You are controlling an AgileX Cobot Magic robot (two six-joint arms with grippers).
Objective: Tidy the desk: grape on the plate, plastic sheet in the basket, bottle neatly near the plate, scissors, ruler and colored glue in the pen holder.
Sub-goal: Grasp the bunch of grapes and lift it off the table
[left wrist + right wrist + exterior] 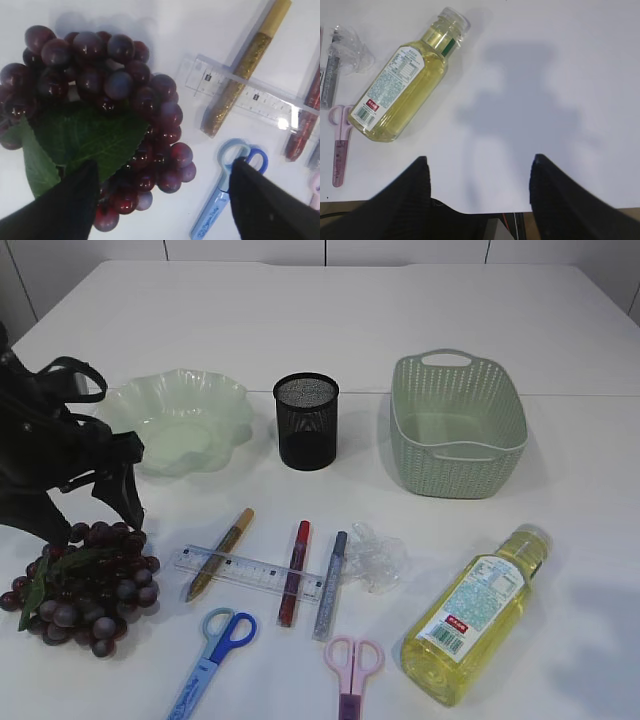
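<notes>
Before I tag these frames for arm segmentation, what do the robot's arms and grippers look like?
The left gripper has matte black, wedge-shaped fingers; the right gripper looks the same, its fingers finely ribbed. In the exterior view only the left arm shows: glossy black, angular, with a looping black cable.

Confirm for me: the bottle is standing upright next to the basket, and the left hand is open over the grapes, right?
Not quite. The bottle is lying on its side, in front of the basket, as the exterior view shows. The rest holds: the left hand is open over the grapes.
</notes>
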